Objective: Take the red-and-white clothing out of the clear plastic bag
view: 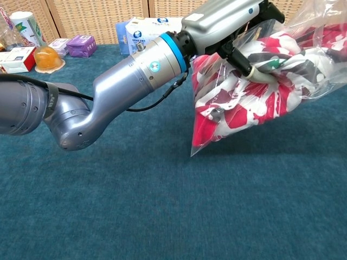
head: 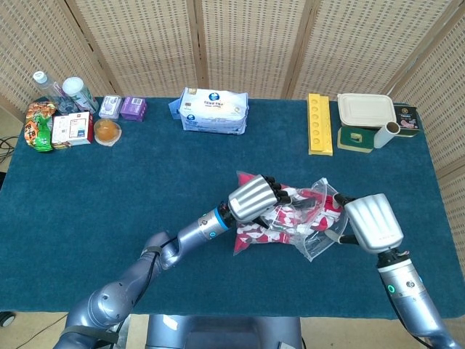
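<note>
Two views, neither showing the job done. Head view first: red-and-white clothing (head: 280,218) lay w/in the clear plastic bag (head: 317,231), mid-right of the blue worktop (head: 145,182), nearer the near edge than the far. Left hand (head: 252,200) sat over the left end of the bundle, fingers (head: 275,190) curled down onto it; looked like a grip on bag + cloth together, tho which layer they caught couldn't be told from above. Right hand (head: 372,222) was at the bag's right end, back of hand toward camera, two of its fingers showing at the bag's mouth; cannot tell what they held, but the plastic bunched right against it. Far row (wipes pack (head: 213,110), yellow tray (head: 319,123), lidded box (head: 366,110), bottles etc. far left) stood well apart, not involved.

Chest view: left hand (view: 227,21) clamped on top of the bundle, fingers (view: 244,62) wrapped round a twisted neck of fabric and film. Bag (view: 320,81) ballooned to the right, clothing (view: 244,97) visibly inside the plastic, lower left corner hanging toward the worktop (view: 135,206). Right hand not seen here.

Judgement: early-to-mid stage. Bundle grasped and partly lifted, but no cloth clear of the bag mouth yet. Left to do: separate film from fabric, pull garment fully out.
</note>
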Tool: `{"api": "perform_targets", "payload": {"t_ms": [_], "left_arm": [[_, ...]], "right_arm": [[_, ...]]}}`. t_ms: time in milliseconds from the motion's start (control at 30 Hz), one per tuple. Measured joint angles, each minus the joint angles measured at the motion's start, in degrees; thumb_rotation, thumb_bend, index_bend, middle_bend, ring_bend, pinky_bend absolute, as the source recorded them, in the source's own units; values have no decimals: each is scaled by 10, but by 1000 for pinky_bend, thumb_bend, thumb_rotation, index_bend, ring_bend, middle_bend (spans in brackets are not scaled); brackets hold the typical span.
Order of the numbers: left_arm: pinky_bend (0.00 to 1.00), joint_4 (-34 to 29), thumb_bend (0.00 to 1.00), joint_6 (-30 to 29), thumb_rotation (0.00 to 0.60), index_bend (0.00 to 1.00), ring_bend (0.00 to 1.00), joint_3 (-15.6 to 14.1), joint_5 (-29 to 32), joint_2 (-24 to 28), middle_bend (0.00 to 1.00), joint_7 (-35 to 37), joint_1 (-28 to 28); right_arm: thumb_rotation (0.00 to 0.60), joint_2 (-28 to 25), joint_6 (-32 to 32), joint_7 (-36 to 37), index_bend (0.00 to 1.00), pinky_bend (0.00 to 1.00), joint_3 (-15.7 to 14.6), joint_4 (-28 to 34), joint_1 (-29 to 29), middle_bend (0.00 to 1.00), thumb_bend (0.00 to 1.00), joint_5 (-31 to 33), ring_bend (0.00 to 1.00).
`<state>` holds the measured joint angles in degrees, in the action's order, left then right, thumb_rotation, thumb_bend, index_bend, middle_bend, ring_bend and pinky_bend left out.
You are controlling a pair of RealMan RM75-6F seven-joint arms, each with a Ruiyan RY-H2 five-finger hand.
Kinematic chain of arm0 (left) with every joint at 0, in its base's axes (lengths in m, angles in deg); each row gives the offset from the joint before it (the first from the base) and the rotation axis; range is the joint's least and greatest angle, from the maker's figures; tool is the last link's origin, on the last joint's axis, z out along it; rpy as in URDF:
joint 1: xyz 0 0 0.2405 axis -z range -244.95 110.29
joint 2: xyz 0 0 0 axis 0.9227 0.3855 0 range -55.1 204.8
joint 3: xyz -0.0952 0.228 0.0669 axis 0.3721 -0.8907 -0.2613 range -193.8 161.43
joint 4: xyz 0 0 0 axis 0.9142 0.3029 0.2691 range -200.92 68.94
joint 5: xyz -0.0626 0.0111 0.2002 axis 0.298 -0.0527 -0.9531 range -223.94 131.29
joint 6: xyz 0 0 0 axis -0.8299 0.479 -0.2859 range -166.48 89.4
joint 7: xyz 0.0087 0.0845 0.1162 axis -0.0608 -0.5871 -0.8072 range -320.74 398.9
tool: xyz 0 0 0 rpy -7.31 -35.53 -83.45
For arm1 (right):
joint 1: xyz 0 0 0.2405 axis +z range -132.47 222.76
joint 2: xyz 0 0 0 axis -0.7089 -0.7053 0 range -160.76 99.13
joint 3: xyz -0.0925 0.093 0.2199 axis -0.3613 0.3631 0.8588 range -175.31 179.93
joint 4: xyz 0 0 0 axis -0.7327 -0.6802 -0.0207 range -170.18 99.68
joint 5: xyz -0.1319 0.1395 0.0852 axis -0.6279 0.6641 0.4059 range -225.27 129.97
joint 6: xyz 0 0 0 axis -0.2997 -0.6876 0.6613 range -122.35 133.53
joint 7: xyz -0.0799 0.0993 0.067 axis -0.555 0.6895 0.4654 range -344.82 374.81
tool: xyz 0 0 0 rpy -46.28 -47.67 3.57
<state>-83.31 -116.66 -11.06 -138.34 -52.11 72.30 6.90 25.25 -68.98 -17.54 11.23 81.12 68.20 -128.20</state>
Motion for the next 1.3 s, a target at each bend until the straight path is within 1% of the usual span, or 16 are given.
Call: {"api": "perform_targets", "payload": {"t_ms": [200, 533, 667, 733, 900, 1100, 1300], "left_arm": [[670, -15, 77, 0, 600, 825, 694, 6, 4, 1, 708, 9, 2], [670, -27, 72, 0, 600, 825, 694, 8, 2, -3, 707, 9, 6], [670, -27, 72, -1, 600, 825, 695, 8, 1, -3, 707, 10, 5], [670, -27, 71, -1, 600, 825, 695, 8, 1, -1, 707, 12, 3], [670, -32, 61, 2, 600, 825, 695, 10, 2, 0, 708, 15, 2], [670, -37, 61, 2, 600, 825, 695, 10, 0, 1, 707, 15, 3], [670, -43, 60, 1, 600, 825, 694, 9, -3, 6, 707, 18, 0]], "right_arm": [[406, 7, 5, -13, 480, 880, -2, -4, 4, 720, 73, -5, 1000], [413, 22, 11, -29, 482, 881, 3, -5, 15, 722, 74, 2, 1000], [409, 23, 10, -36, 505, 887, 2, -10, 16, 726, 80, 1, 1000], [409, 23, 9, -41, 518, 892, 2, -12, 16, 730, 106, 0, 1000], [410, 27, 8, -54, 559, 912, 2, -18, 19, 745, 264, -3, 1000], [405, 30, 12, -66, 563, 916, 2, -21, 22, 747, 423, 4, 1000], [408, 32, 16, -89, 564, 916, 3, -24, 26, 752, 519, 17, 1000]]}}
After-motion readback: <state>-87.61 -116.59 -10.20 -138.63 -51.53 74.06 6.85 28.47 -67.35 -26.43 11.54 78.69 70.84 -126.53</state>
